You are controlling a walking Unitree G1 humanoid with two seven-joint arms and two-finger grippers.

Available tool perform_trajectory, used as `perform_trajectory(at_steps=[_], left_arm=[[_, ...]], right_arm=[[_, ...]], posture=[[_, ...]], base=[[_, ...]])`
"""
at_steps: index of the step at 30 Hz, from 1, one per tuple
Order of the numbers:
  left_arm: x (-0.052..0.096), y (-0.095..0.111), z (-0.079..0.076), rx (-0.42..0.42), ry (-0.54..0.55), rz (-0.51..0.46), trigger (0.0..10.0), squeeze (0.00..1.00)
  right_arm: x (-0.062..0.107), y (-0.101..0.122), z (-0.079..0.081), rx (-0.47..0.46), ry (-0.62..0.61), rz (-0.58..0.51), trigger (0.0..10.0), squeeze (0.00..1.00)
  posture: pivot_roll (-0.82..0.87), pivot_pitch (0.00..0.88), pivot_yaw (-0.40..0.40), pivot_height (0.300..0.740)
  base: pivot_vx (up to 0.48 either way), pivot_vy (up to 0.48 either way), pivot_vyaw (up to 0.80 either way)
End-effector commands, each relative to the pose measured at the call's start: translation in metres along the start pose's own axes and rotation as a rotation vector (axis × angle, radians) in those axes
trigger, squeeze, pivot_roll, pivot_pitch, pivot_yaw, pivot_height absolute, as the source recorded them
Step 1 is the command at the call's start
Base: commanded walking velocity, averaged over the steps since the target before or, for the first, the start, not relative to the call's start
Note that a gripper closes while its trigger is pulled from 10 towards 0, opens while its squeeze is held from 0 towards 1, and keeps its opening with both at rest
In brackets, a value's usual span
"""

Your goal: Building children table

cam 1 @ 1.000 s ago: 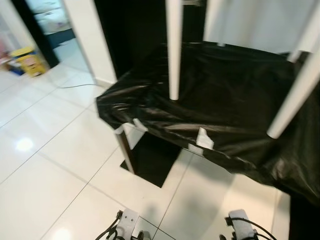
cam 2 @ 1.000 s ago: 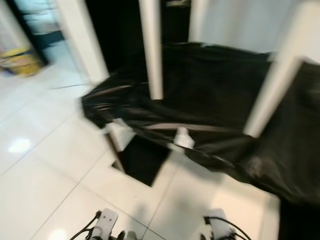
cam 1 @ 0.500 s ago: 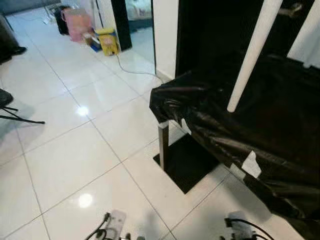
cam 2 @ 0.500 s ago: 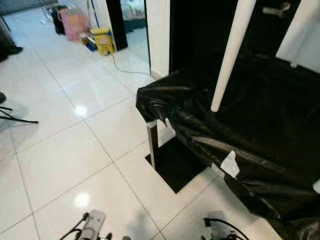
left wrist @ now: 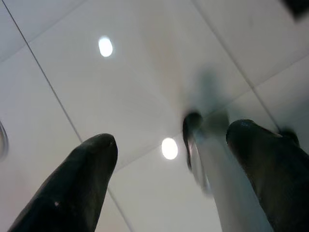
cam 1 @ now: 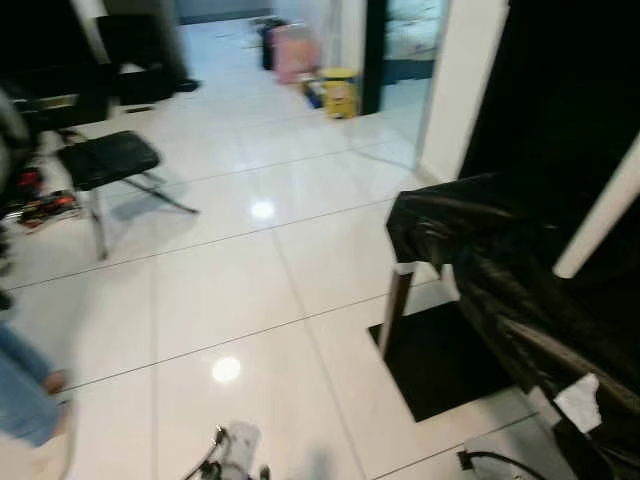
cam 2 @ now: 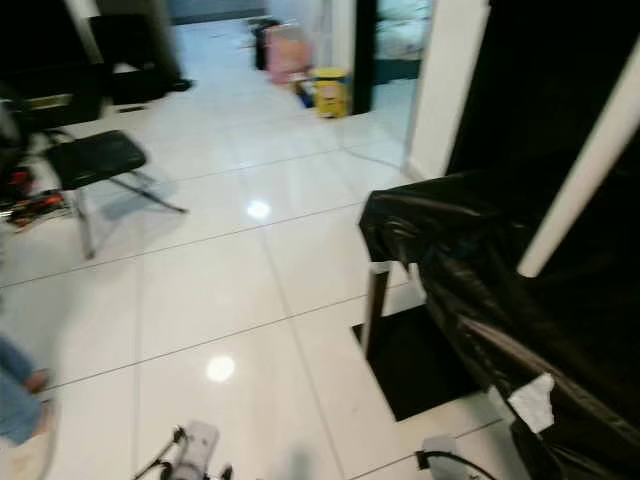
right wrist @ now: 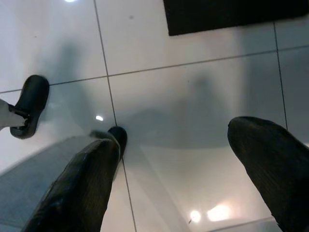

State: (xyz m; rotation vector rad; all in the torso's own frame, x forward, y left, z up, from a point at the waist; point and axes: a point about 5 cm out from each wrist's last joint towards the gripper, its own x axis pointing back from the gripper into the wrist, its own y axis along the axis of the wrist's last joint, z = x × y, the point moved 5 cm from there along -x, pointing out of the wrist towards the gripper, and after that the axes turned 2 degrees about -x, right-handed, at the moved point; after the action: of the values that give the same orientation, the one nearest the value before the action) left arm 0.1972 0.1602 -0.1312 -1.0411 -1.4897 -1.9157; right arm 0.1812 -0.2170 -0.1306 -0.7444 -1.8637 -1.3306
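Note:
A white table leg rises slanted from a work surface wrapped in black plastic at the right of the eye views, with a scrap of white tape on its front edge. Both arms hang low. The left gripper is open over bare floor tiles with nothing between its fingers. The right gripper is open too, also above tiles, and holds nothing. Their wrists peek in along the bottom edge of the eye views, the left wrist and the right wrist.
A dark post on a black floor plate holds up the wrapped surface. A black chair stands at the left, and a person's jeans leg and foot is at the left edge. A yellow box and pink bag sit by the far doorway.
The camera has swung left: the wrapped surface and white leg slid to the right edge, and the chair and the person's leg came into view. Both grippers stay open and hanging.

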Motion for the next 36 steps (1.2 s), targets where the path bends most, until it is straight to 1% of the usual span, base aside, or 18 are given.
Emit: perform_trajectory(at_steps=[1,7,10,18,20,24,29,33,36], left_arm=[[0.002,-0.011,0.005,-0.011,0.059,0.038,10.0,0.0],[0.004,-0.017,0.008,-0.017,0.059,0.052,10.0,0.0],[0.004,-0.019,0.009,-0.039,0.055,0.06,10.0,0.0],[0.004,-0.02,0.01,-0.047,0.05,0.064,10.0,0.0],[0.004,-0.019,0.01,-0.05,0.045,0.063,10.0,0.0],[0.004,-0.019,0.005,-0.074,0.024,0.064,10.0,0.0],[0.003,-0.016,0.003,-0.091,0.005,0.057,10.0,0.0],[0.002,-0.011,0.006,-0.098,0.008,0.047,10.0,0.0],[0.002,-0.009,0.008,-0.091,0.014,0.044,10.0,0.0]], right_arm=[[0.0,-0.004,0.006,0.008,0.018,0.021,10.0,0.0],[0.0,-0.004,0.007,0.022,0.024,0.024,10.0,0.0],[0.0,-0.006,0.006,-0.001,0.019,0.029,10.0,0.0],[0.001,-0.01,0.006,-0.006,0.016,0.04,10.0,0.0],[0.001,-0.01,0.006,-0.008,0.014,0.042,10.0,0.0],[0.001,-0.01,0.007,-0.02,0.011,0.041,10.0,0.0],[0.001,-0.011,0.003,-0.04,-0.015,0.049,10.0,0.0],[0.002,-0.012,0.003,-0.061,-0.014,0.048,10.0,0.0],[0.002,-0.014,0.005,-0.049,-0.009,0.053,10.0,0.0]], posture=[[0.09,0.0,-0.048,0.74],[0.08,0.0,-0.04,0.74],[0.07,0.0,-0.032,0.74],[0.06,0.0,-0.015,0.74],[0.06,0.0,-0.014,0.74],[0.04,0.009,0.014,0.74],[0.03,0.019,0.032,0.74],[0.03,0.03,0.034,0.74],[0.04,0.04,0.028,0.74]], base=[[0.0,0.0,0.8],[0.0,0.0,0.8],[0.0,0.0,0.0],[0.0,0.0,0.0],[0.0,0.0,0.0],[0.0,0.0,0.0],[0.0,0.0,0.0],[0.0,0.0,0.0],[0.0,0.0,0.0]])
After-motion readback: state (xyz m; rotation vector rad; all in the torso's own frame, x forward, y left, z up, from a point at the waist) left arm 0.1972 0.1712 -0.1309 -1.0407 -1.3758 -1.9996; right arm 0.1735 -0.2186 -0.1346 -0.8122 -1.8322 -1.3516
